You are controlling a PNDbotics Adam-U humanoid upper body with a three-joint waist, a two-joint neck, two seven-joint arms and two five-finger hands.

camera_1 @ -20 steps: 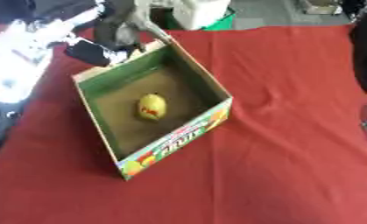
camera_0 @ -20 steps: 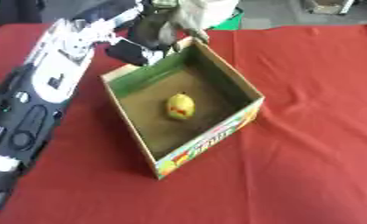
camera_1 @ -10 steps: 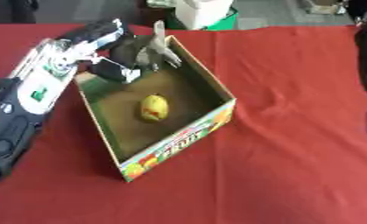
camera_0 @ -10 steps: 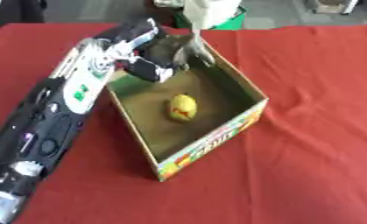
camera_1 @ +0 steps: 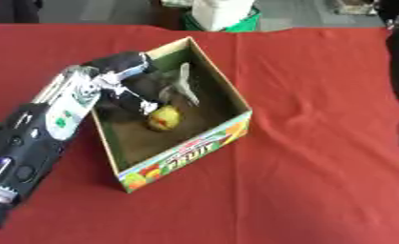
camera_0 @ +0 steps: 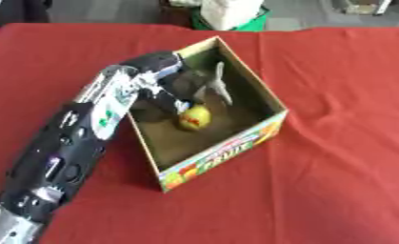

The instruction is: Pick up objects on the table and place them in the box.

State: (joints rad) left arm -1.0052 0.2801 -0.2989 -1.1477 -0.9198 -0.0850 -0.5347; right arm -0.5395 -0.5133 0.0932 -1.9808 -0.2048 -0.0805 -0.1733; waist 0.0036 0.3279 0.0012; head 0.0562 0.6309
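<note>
While the left hand (camera_0: 194, 86) reaches into the box (camera_0: 235, 143), fingers spread straight, holding nothing, a yellow fruit (camera_0: 195, 117) lies on the box floor just below the fingertips, roughly round in view. Right hand: only a dark edge shows at far right; state can't be told.

Box front text: "FRUIT", white letters on the open brown cardboard box (camera_0: 227, 155), wall facing 5 o'clock.
</note>
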